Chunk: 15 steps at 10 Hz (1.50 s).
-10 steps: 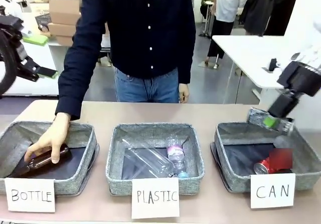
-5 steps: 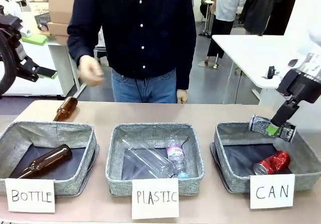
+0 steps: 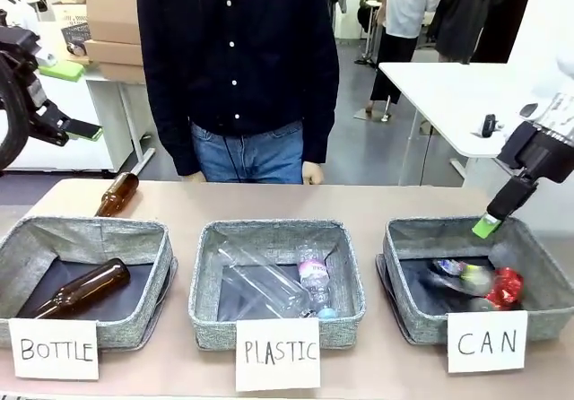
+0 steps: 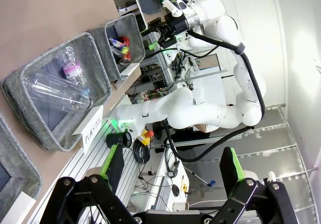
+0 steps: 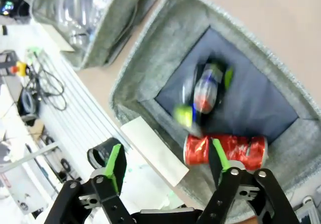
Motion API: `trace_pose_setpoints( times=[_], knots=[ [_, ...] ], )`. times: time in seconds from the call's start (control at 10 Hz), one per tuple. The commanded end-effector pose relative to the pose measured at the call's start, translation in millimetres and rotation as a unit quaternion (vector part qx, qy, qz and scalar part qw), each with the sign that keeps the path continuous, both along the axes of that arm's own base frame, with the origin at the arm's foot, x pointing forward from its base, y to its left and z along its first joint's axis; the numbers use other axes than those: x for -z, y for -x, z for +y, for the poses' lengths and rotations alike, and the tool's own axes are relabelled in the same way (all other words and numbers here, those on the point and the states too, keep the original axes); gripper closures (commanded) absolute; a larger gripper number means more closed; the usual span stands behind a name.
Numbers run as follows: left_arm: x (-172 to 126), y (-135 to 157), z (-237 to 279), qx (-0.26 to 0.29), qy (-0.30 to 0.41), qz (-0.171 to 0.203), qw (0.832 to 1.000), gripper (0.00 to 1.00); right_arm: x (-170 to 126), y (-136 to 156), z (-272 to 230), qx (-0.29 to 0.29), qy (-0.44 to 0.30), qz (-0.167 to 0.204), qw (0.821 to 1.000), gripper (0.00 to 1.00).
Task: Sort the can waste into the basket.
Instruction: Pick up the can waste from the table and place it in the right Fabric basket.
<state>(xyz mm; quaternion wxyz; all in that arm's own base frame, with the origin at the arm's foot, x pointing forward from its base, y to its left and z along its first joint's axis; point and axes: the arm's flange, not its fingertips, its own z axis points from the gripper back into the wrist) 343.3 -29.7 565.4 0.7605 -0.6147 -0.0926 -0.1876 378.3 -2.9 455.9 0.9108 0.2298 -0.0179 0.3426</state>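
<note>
Grey woven fabric with dark lining makes up three square bins in a row on the pale tan surface, each fronted by a white card hand-lettered in black: "BOTTLE" at nine o'clock, "PLASTIC" in the middle and "CAN" at three o'clock. The grey fabric basket marked CAN holds both cans: the shiny red dented can lies on its side against the near wall, and the dark blue-black can, motion-blurred, is just beside it toward ten o'clock; its print cannot be read. In the right wrist view the red can lies between the green fingertips and the blurred dark can beyond it at twelve o'clock. The right pincer hangs above the basket's far right rim, released and holding nothing. The left pincer stands wide apart and empty, off at the left side away from the bins. The middle bin contains clear plastic bottles, one with a pink label too small to read; the left bin holds a brown glass bottle, and another brown glass bottle lies on the surface at eleven o'clock behind it. A person in a dark buttoned shirt and jeans stands at the far edge. Behind are a white table, stacked cardboard boxes and a grey floor.
</note>
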Motion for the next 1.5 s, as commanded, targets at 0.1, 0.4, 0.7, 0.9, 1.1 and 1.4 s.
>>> trace_pose_setpoints(
  times=[0.1,0.4,0.7,0.9,1.1,1.4],
  knots=[
    [0.1,2.9,0.8,0.003,-0.002,-0.001,1.0,0.0,0.3,-5.5,-0.6,-0.006,-0.031,-0.02,0.999,0.0],
    [0.1,2.9,0.8,0.003,-0.002,-0.001,1.0,0.0,-29.4,-4.7,-1.2,0.074,-0.269,-0.03,0.96,0.0],
    [0.1,2.9,0.8,0.003,-0.002,-0.001,1.0,0.0,-70.2,14.9,-16.5,0.181,-0.605,0.058,0.774,0.0],
    [0.1,2.9,0.8,0.003,-0.002,-0.001,1.0,0.0,-70.4,14.6,-0.8,0.406,-0.593,0.001,0.695,0.0],
    [0.1,2.9,0.8,0.003,-0.002,-0.001,1.0,0.0,-77.2,11.5,-26.6,0.178,-0.466,0.059,0.865,0.0],
    [0.1,2.9,0.8,0.003,-0.002,-0.001,1.0,0.0,-77.2,11.5,-26.6,0.178,-0.466,0.059,0.865,0.0]
  ],
)
